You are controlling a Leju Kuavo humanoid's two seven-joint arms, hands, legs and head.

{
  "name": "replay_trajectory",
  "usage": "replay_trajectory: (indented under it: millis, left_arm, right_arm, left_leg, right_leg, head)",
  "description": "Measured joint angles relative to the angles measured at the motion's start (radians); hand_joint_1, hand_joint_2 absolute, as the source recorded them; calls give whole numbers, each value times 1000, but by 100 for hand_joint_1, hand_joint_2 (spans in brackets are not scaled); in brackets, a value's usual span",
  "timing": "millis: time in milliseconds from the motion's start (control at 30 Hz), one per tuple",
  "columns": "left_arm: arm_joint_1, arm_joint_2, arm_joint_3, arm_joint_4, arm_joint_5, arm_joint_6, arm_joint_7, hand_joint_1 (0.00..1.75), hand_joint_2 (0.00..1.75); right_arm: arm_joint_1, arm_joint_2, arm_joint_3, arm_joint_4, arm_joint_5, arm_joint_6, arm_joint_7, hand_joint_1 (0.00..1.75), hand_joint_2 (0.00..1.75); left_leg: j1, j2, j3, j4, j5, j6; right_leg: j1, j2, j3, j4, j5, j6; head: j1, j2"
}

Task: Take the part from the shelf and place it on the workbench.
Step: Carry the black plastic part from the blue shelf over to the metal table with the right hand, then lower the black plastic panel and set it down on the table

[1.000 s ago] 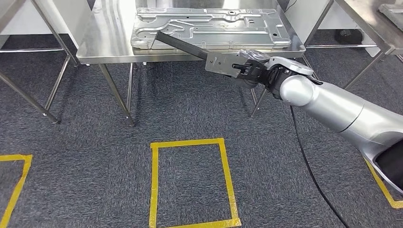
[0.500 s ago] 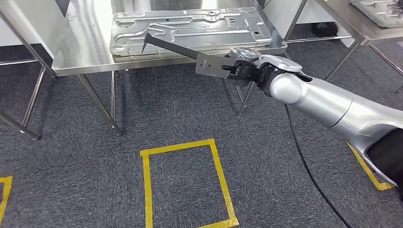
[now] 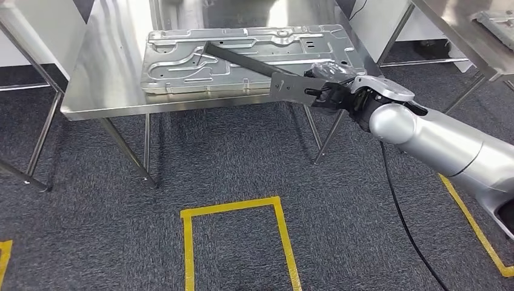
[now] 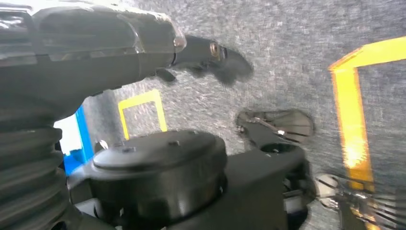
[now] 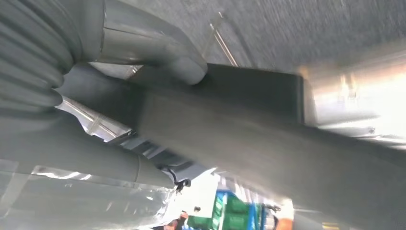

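So our right hand point(image 3: 332, 96) grips the long metal bracket point(image 3: 267, 76), far end over the stamped panel point(image 3: 242, 57) on the steel workbench point(image 3: 103, 91).

The workbench point(image 3: 103, 91) and carpet are viewed from high, facing forward and down. The floor is seen closely from the left wrist; the part point(image 5: 268, 139) fills the right wrist view's centre.
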Motion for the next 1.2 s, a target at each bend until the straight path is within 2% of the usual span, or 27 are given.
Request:
replay_trajectory:
  millis: [33, 67, 100, 133, 167, 233, 267, 300, 367, 400, 433, 500, 567, 600, 667, 700, 733, 767, 833, 867, 900, 967, 1000, 1067, 1100, 1167, 1200]
  left_arm:
    - [-3, 0, -1, -1, 1, 1, -3, 0, 175]
    - [-5, -1, -1, -1, 2, 3, -5, 0, 175]
    - [-6, 0, -2, -2, 4, 3, -6, 0, 175]
    - [-5, 0, -2, -2, 6, 4, -7, 0, 175]
    - [-3, 0, -3, -1, 7, 4, -8, 0, 175]
    - [3, 1, -5, -1, 11, 4, -10, 0, 175]
    - [5, 2, -5, -1, 13, 3, -12, 0, 175]
    - [7, 3, -5, -1, 14, 3, -15, 0, 175]
    - [8, 5, -5, -1, 14, 4, -20, 0, 175]
    - [10, 5, -5, -2, 14, 4, -21, 0, 175]
    - [10, 5, -5, -2, 14, 3, -22, 0, 175]
    - [6, 2, -6, -2, 13, 3, -27, 0, 175]
    - [2, 2, -7, -3, 4, 6, -40, 0, 175]
    - [2, 2, -8, -4, -2, 8, -49, 0, 175]
    - [12, 3, -12, -3, -11, 12, -63, 0, 175]
    - [18, 3, -14, -3, -12, 13, -66, 0, 175]
    - [24, 4, -15, -2, -14, 14, -68, 0, 175]
    - [29, 5, -16, -2, -16, 13, -70, 0, 175]
    - [35, 2, -17, -1, -18, 13, -71, 0, 175]
    - [36, 0, -18, -1, -18, 14, -71, 0, 175]
    - [36, -3, -20, -1, -18, 14, -72, 0, 175]
    - [31, -9, -22, 0, -19, 15, -72, 0, 175]
    - [26, -10, -22, 0, -19, 15, -72, 0, 175]
    - [15, -11, -22, 0, -19, 14, -72, 0, 175]
    - [11, -10, -22, 0, -19, 14, -72, 0, 175]
    - [9, -8, -23, 0, -19, 14, -73, 0, 175]
    - [9, -7, -23, 0, -19, 14, -73, 0, 175]
  right_arm:
    - [-4, 0, -6, -5, 2, 0, 0, 175, 175]
    - [-4, 1, -9, -7, 4, 1, 0, 175, 175]
    - [1, 3, -8, -9, 5, 2, 0, 175, 175]
    - [8, 5, -4, -9, 5, 4, 0, 175, 175]
    - [15, 8, 1, -9, 5, 7, 0, 175, 175]
    - [22, 17, 6, -11, 5, 9, 0, 175, 175]
    - [21, 21, 6, -11, 5, 10, 0, 175, 175]
    - [20, 24, 5, -12, 5, 10, 0, 175, 175]
    - [26, 28, 8, -12, 5, 11, 0, 175, 175]
    - [30, 28, 11, -12, 3, 12, 0, 175, 175]
    - [34, 28, 13, -12, 2, 13, 0, 175, 175]
    - [32, 27, 12, -16, 0, 14, 0, 175, 175]
    - [29, 25, 5, -19, 1, 11, 0, 175, 175]
    - [33, 23, 3, -19, 2, 9, 0, 175, 175]
    - [63, 22, 9, -19, 1, 4, 0, 175, 175]
    - [83, 22, 15, -18, 0, 3, 0, 175, 175]
    - [101, 22, 22, -17, -1, 2, 0, 175, 175]
    - [113, 22, 27, -17, -2, 1, 0, 175, 175]
    - [121, 17, 30, -15, -2, 0, 0, 175, 175]
    - [123, 12, 31, -15, -2, -1, 0, 175, 175]
    - [123, 5, 33, -15, -3, -2, 0, 175, 175]
    - [117, -8, 35, -16, -3, -4, 0, 175, 175]
    - [105, -13, 32, -18, -3, -4, 0, 175, 175]
    - [77, -16, 15, -27, -2, -6, 0, 175, 175]
    - [68, -16, 8, -31, -1, -8, 0, 175, 175]
    - [75, -17, 4, -33, -2, -9, 0, 175, 175]
    - [88, -17, 8, -32, -2, -8, 0, 175, 175]
  left_leg:
    - [-1, -3, -16, 49, 27, -2]
    - [-3, -6, -52, 118, 46, -1]
    - [-6, -8, -101, 190, 46, 2]
    - [-11, -8, -154, 247, 27, 5]
    - [-15, -8, -206, 280, -13, 7]
    - [-22, -7, -293, 279, -94, 11]
    - [-23, -7, -328, 251, -102, 13]
    - [-24, -7, -359, 206, -58, 15]
    - [-27, -6, -394, 103, 147, 22]
    - [-30, -6, -399, 73, 233, 29]
    - [-34, -6, -398, 64, 279, 37]
    - [-37, -7, -387, 71, 260, 50]
    - [-28, -8, -366, 62, 231, 57]
    - [-21, -9, -345, 52, 215, 59]
    - [-9, -7, -292, 33, 188, 53]
    - [-2, -7, -260, 21, 175, 48]
    - [5, -6, -228, 8, 162, 41]
    - [10, -6, -198, -6, 151, 35]
    - [18, -7, -145, -30, 133, 23]
    - [19, -9, -129, -39, 127, 17]
    - [24, -10, -120, -45, 124, 11]
    - [29, -16, -118, -51, 125, -2]
    - [31, -19, -118, -53, 126, -8]
    - [25, -14, -127, -33, 104, -10]
    - [19, -10, -145, 7, 77, -5]
    - [7, -5, -210, 144, 16, 9]
    - [1, -5, -245, 210, 3, 13]
  right_leg:
    - [-2, -1, 25, -13, -18, -3]
    - [-4, -2, 56, -27, -35, -6]
    - [-4, -3, 88, -42, -52, -7]
    - [-3, -3, 119, -53, -70, -9]
    - [-3, -3, 149, -62, -89, -9]
    - [-2, -1, 207, -75, -128, -9]
    - [-2, 0, 236, -80, -148, -8]
    - [-1, 0, 267, -83, -172, -6]
    - [3, 0, 316, -78, -218, -1]
    - [3, 1, 329, -71, -235, 4]
    - [1, 2, 334, -64, -245, 8]
    - [-5, 4, 339, -58, -258, 18]
    - [-11, 5, 324, -16, -285, 37]
    - [-17, 5, 297, 35, -307, 53]
    - [-35, 2, 222, 169, -345, 87]
    - [-45, 0, 185, 217, -341, 98]
    - [-53, -3, 156, 232, -309, 103]
    - [-58, -5, 137, 210, -249, 102]
    - [-56, -6, 124, 92, -90, 84]
    - [-50, -4, 123, 47, -33, 71]
    - [-44, -2, 124, 20, 0, 58]
    - [-34, 0, 124, 22, 4, 41]
    - [-33, -2, 127, 17, 3, 35]
    - [-38, -6, 160, -28, -20, 29]
    - [-41, -8, 192, -68, -44, 30]
    - [-40, -8, 248, -127, -99, 35]
    - [-37, -8, 266, -137, -118, 35]
  head:
    - [-2, 0]
    - [-7, 0]
    - [-14, 0]
    - [-21, 0]
    - [-24, 0]
    - [-31, 0]
    - [-35, 0]
    - [-40, 0]
    - [-48, 0]
    - [-47, 0]
    - [-46, 0]
    - [-47, 0]
    - [-46, 0]
    - [-41, 0]
    - [-33, 0]
    - [-30, 0]
    - [-24, 0]
    - [-16, 0]
    - [-4, 0]
    - [-6, 0]
    - [-7, 0]
    - [-7, 0]
    - [-1, 0]
    - [-6, 0]
    - [-15, 0]
    - [-37, 0]
    - [-43, 0]
